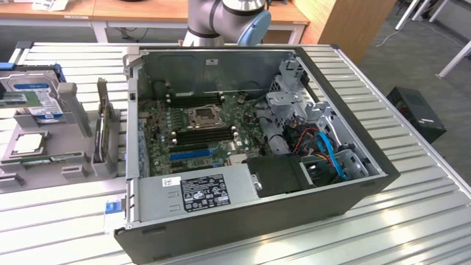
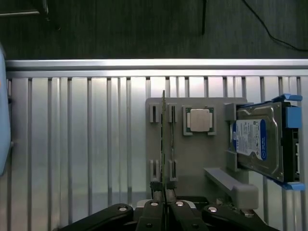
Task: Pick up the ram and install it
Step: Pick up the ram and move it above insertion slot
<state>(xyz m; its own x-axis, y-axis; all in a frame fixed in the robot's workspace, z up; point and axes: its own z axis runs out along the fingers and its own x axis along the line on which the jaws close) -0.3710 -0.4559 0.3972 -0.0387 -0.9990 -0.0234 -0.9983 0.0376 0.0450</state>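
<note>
Wrist view: ram [image 2: 163,139] stands on edge in tray [image 2: 202,159] slots, likely for pinching from above; claw [image 2: 165,204] hangs over it, clenched, holding another ram, lined up lengthwise.

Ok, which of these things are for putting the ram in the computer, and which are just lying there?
For the job:
- the ram, held above the gray holder tray
- the gripper, above the tray, holding the ram
- the open computer case with its memory slots

Just lying about:
- the hard drive
- the processor chip
- the expansion card
</note>
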